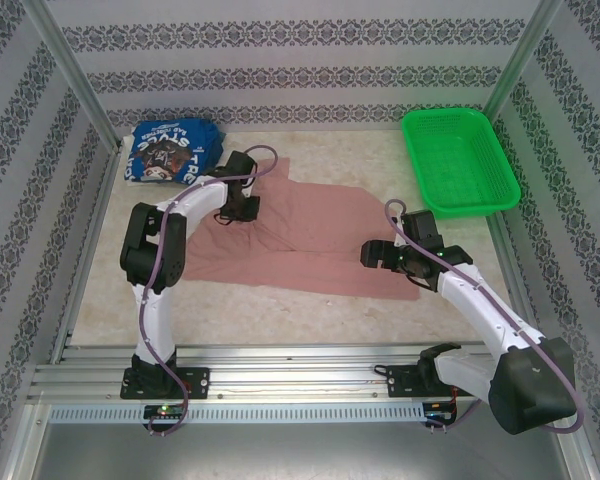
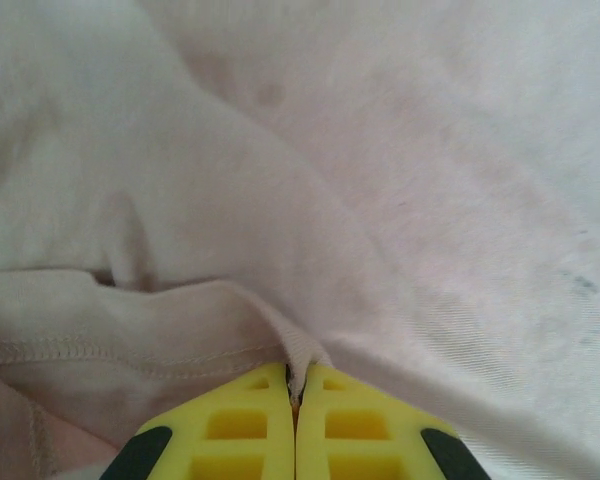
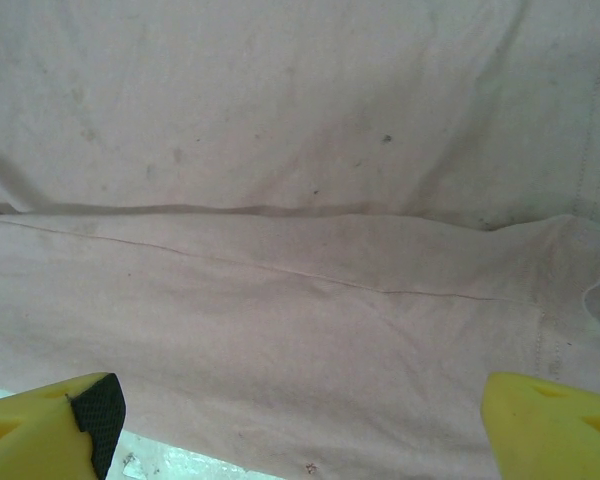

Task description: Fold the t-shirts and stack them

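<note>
Left pincer (image 2: 295,385) pinches hem of pink tee (image 1: 320,235); right pincer (image 3: 295,400) hovers spread above it. Such a thin pinch may slip when lifted.

Between my left gripper's (image 2: 294,388) smooth yellow plastic fingers (image 2: 238,428) sat the pink t-shirt (image 2: 410,180), matt soft cloth with a stitched hem. Ahead of my right gripper's (image 3: 300,415) jaws the same cloth looked faintly speckled; one pad (image 3: 100,408) was black and textured.

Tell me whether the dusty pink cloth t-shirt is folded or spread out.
Partly folded: the dusty pink cloth t-shirt lies wide and flat, one layer lapped over another.
</note>
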`<state>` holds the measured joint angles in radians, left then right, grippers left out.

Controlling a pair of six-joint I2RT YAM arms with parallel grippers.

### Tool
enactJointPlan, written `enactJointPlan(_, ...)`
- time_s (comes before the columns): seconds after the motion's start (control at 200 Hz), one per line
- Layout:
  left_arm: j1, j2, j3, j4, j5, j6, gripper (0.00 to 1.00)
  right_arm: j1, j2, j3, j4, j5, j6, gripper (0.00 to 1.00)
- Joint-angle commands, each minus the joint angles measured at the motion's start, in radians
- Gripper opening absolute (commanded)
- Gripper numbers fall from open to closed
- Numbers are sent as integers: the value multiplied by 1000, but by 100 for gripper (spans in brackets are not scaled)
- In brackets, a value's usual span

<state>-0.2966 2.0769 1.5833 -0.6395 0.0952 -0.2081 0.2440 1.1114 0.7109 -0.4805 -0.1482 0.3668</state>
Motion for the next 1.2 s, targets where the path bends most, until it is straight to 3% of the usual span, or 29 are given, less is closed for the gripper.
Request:
enactJointPlan(0.0, -18, -11, 44, -29, 10, 38, 3, -8, -3, -11, -4, 3, 4, 92)
enactJointPlan(0.29, -27, 40, 94, -29, 42, 67, 5, -10, 7, -22, 2, -3, 3, 93)
enactJointPlan(0.4, -28, 61, 98, -12, 50, 72, 11, -10, 16, -21, 1, -4, 3, 93)
enactJointPlan(0.599, -31, 53, 105, 41, -5, 45, 66, -13, 21, -3, -9, 12, 15, 93)
enactJointPlan(0.824, -28, -122, 122, 142, -62, 7, 100, -89, 108, 129, -47, 92, 18, 92)
enactJointPlan(1.034, 3, 48, 460, 7, -5, 61, 100, -131, 347, 377, -79, 139, -43, 90)
enactJointPlan(1.194, 63, 217, 645, 13, 105, -14, 96, -138, 555, 546, -103, 114, -57, 80)
